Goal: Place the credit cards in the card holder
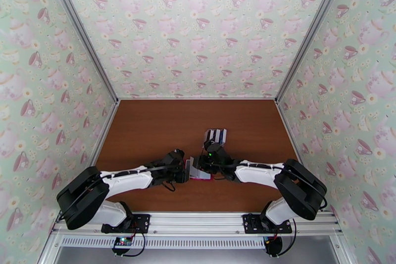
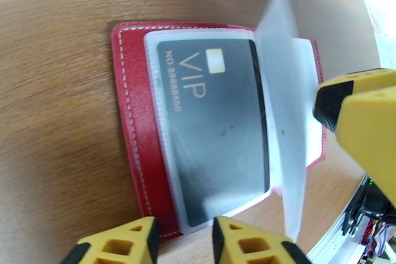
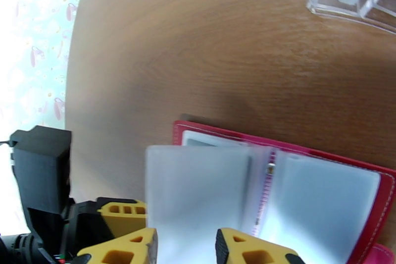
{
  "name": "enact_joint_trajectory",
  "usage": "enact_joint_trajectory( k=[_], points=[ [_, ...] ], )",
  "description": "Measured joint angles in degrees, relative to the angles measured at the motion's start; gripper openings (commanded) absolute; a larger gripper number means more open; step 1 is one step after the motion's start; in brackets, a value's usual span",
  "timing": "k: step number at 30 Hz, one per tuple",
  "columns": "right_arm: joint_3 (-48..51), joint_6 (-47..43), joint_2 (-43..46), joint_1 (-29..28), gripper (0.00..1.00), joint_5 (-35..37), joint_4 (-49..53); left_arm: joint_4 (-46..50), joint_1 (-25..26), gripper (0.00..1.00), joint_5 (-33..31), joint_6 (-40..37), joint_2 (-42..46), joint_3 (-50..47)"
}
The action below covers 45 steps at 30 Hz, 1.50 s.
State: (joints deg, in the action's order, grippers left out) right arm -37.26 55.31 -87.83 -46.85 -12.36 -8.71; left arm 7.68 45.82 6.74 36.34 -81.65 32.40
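The red card holder (image 2: pixel 129 111) lies open on the table between both arms (image 1: pixel 200 175). A black VIP credit card (image 2: pixel 213 126) sits inside the clear sleeve on its left half. One frosted sleeve page (image 3: pixel 198 190) stands up from the spine. My right gripper (image 3: pixel 187 240) is open, with that page rising in the gap between its fingers. My left gripper (image 2: pixel 183 233) is open at the holder's near edge, with nothing pinched. More credit cards (image 1: pixel 216 135) stand in a clear rack behind the holder.
The clear plastic rack (image 3: pixel 346 0) stands just behind the right gripper (image 1: pixel 202 163). The left gripper (image 1: pixel 184 171) nearly touches the right one over the holder. Bare brown table (image 1: pixel 148 131) spreads to the left and behind, bounded by papered walls.
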Motion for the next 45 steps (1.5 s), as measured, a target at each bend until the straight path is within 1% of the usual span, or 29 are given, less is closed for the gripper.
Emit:
enact_joint_trajectory(
  k=[9, 17, 20, 23, 26, 29, 35, 39, 43, 45],
  points=[
    [0.0, -0.04, -1.44, 0.0, 0.36, -0.44, -0.44, 0.96, 0.0, 0.19, -0.02, -1.07, 0.44, 0.83],
    [-1.09, -0.02, -4.79, -0.76, 0.34, -1.05, -1.01, 2.05, -0.04, 0.18, -0.2, -2.23, 1.05, 3.32],
    [-1.16, 0.04, -5.75, -1.07, 0.34, -1.4, -1.27, 4.07, -0.11, 0.21, -1.6, -2.58, 1.42, 4.02],
    [-1.42, 0.26, -6.8, -1.29, 0.34, -1.53, -1.6, 7.67, -0.35, 0.22, -4.87, -3.19, 2.45, 5.11],
    [-2.05, 0.48, -7.85, -1.73, 0.34, -1.7, -2.38, 10.29, -1.29, 0.28, -8.11, -3.8, 4.52, 5.53],
    [-2.54, 0.59, -8.48, -2.29, 0.34, -1.88, -3.19, 11.41, -2.71, 0.28, -9.68, -4.02, 6.4, 5.53],
    [-2.67, 0.37, -7.69, -2.34, 0.39, -1.55, -2.29, 11.3, -4.92, 0.3, -8.94, -5.88, 5.81, 6.58],
    [-4.39, -1.09, -4.0, -2.34, 0.41, 0.24, 2.67, 10.45, -5.57, 0.37, -7.58, -7.17, 3.54, 8.85],
    [-7.98, -3.72, 0.26, -1.99, 0.43, 3.56, 8.81, 8.48, -6.54, 0.43, -5.29, -8.15, 0.26, 12.17],
    [-9.73, -5.38, 2.19, -1.38, 0.43, 5.07, 12.0, 7.39, -6.97, 0.44, -4.0, -8.35, -1.46, 14.08]
  ],
)
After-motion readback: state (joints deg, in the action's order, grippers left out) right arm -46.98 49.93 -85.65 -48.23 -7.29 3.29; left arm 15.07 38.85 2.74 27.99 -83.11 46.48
